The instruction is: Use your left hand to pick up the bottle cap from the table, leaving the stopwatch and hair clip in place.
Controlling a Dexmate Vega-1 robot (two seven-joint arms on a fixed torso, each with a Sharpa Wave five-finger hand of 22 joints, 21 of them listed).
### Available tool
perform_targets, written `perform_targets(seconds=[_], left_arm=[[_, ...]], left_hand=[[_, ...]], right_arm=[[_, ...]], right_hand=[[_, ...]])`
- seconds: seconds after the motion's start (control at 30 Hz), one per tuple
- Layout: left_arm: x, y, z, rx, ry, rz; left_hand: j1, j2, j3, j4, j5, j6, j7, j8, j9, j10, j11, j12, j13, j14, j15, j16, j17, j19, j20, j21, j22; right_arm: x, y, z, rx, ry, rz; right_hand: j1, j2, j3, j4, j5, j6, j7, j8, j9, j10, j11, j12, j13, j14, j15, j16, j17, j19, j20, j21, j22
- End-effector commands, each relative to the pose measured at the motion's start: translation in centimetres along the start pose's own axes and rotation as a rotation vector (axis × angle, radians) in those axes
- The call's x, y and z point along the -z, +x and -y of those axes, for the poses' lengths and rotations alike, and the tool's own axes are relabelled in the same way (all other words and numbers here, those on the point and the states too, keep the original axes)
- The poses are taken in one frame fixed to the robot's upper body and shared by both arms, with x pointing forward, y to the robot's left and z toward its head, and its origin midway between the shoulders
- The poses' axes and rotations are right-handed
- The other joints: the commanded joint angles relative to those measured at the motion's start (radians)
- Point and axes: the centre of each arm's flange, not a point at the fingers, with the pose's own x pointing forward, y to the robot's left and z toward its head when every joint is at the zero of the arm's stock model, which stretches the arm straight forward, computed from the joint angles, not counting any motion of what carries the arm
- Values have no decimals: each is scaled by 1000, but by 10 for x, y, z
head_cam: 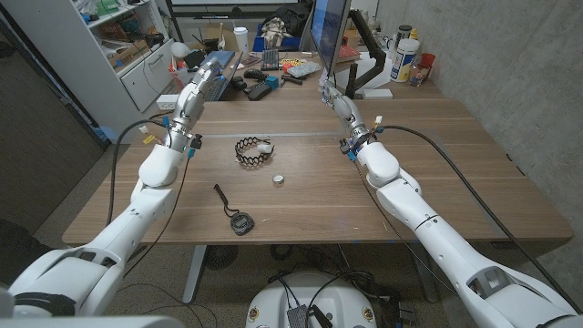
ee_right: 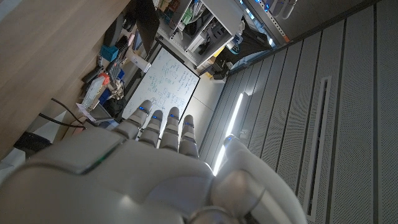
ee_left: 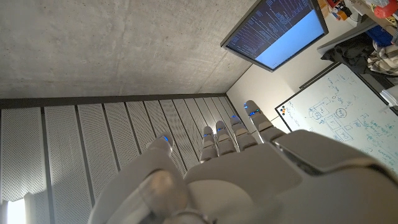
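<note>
In the head view the cap (head_cam: 279,179) lay small and white near the middle of the tabletop (head_cam: 474,182), apart from everything else. Up and to its left sat the hair clip (head_cam: 252,150), a black toothed curl with a pale piece at its right end; down and to its left, close to the near edge, lay the stopwatch (head_cam: 240,223), dark and round, its cord trailing toward the upper left. The left hand (head_cam: 189,107) was raised over the upper left of the tabletop, well away from the cap, fingers stretched out and grasping nothing. The right hand (head_cam: 335,97) stood likewise at upper centre-right, fingers extended and released. The clutter along the far edge of the tabletop, with a monitor (head_cam: 330,27) among it, appeared in the head view as a band across the top. The wrist views gave no sight of the cap, hair clip or stopwatch; they looked upward instead. The left wrist view showed the palm side of the left hand (ee_left: 249,174) with its fingers (ee_left: 218,138) straight and a little apart, against a concrete wall, slatted panels, a lit screen (ee_left: 277,31) and a whiteboard (ee_left: 342,106). The right wrist view showed the right hand (ee_right: 149,174) with its fingers (ee_right: 163,127) also straight, before a whiteboard (ee_right: 165,87), shelves and a strip of wood.
</note>
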Motion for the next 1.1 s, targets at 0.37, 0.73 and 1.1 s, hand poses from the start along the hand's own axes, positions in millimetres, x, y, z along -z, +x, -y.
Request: perform_targets(seconds=[0.37,0.73,1.1], left_arm=[[-35,31,-26,182,608,43],[-43,52,-22,351,603,94],[-46,68,-14,476,578,124]], left_hand=[[186,-55,49,-152,-26,11,-91,4,6,3,-40,-6,7,14,-18,-7,-1,-5,13,-28,6],[200,-80,42,-171,-35,-18,-98,-5,7,-7,-43,-9,9,22,-36,-5,3,5,12,-28,9],[197,-107,27,-178,-37,-33,-96,-7,8,-20,-40,-11,10,18,-44,-5,6,7,10,-30,10]], right_arm=[[-9,-8,10,28,-59,34],[-10,-23,14,62,-72,35],[-14,-27,19,84,-87,37]], right_hand=[[13,3,0,-11,4,10,-5,2,3,5,2,5,3,5,2,-3,4,1,0,3,4],[15,2,0,-13,4,11,-6,1,3,4,3,4,3,4,1,-5,4,-1,-2,0,4],[16,1,0,-15,4,10,-7,0,3,3,2,2,3,1,-1,-7,4,-4,-2,-2,4]])
